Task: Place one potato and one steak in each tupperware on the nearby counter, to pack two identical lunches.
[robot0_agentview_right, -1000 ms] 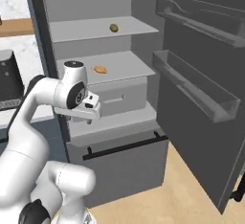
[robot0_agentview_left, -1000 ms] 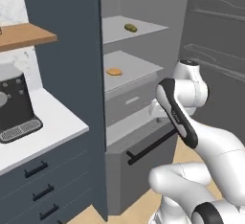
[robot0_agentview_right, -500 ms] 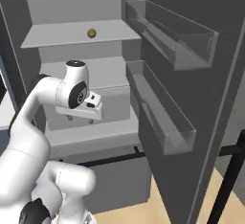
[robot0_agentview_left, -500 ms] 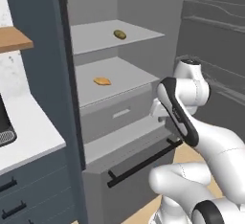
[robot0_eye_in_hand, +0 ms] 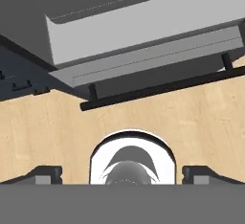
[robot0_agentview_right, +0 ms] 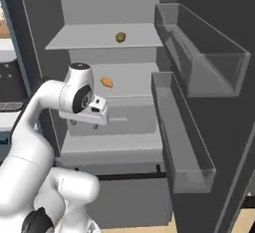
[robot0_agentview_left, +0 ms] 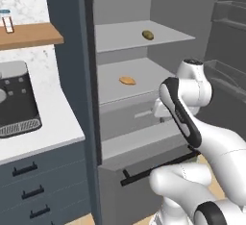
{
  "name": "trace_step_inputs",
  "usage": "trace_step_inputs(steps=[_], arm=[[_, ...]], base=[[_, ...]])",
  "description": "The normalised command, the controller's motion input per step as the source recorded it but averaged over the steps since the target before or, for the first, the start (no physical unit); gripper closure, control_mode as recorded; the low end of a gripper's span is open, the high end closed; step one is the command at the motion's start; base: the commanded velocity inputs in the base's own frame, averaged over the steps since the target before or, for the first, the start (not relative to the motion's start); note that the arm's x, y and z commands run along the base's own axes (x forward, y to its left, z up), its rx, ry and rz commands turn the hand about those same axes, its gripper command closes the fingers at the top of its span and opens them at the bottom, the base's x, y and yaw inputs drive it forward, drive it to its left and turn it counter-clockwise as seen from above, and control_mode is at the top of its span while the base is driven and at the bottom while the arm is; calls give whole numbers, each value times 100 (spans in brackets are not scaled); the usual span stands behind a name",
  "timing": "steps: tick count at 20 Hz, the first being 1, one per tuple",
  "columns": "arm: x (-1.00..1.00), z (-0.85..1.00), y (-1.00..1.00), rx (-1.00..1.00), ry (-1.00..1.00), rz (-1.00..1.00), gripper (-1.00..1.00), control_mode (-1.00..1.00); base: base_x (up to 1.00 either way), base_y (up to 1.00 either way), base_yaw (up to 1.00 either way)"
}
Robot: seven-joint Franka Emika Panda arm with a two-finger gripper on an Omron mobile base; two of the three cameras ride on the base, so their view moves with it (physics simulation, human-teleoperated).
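You are facing an open fridge (robot0_agentview_left: 144,22). In the left base view its grey shelves take up the middle of the frame. A small round potato (robot0_agentview_left: 148,35) lies on the upper shelf, toward the upper right. A flat orange-brown item (robot0_agentview_left: 127,80) lies on the shelf below, near the centre; it may be the steak, but it is too small to be sure.

The right base view gives the same pair: the potato (robot0_agentview_right: 120,37) at upper centre, the orange item (robot0_agentview_right: 106,82) just below and left of it. The open door (robot0_agentview_right: 199,72), with clear bins, fills the right side.

The arm is folded up in front of the fridge, hand at drawer height, likely tucked in while the base lines up with the shelves. The gripper (robot0_eye_in_hand: 122,174) points down at the wooden floor (robot0_eye_in_hand: 191,122); in the hand view its two dark tips sit far apart at the bottom corners, with nothing between them. Above them a closed drawer with a black bar handle (robot0_eye_in_hand: 162,86) crosses the frame.

The white counter (robot0_agentview_left: 38,137) is at lower left in the left base view, with a dark appliance (robot0_agentview_left: 17,99) cut off by the frame edge. A wooden shelf (robot0_agentview_left: 29,35) hangs above. No tupperware can be made out. I cannot tell whether more food lies deeper inside the fridge.
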Motion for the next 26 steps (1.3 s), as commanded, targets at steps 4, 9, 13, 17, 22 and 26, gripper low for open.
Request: trace_step_inputs(steps=[4, 9, 13, 17, 22, 26], arm=[[0, 0, 0, 0, 0, 0, -100, 100], [0, 0, 0, 0, 0, 0, -100, 100], [0, 0, 0, 0, 0, 0, -100, 100], [0, 0, 0, 0, 0, 0, -100, 100], [0, 0, 0, 0, 0, 0, -100, 100], [0, 0, 0, 0, -2, 1, -100, -100]], base=[[93, -11, 23], [26, -41, 16], [-16, -53, 12], [7, -14, 9], [5, 0, 3], [0, 0, 0]])
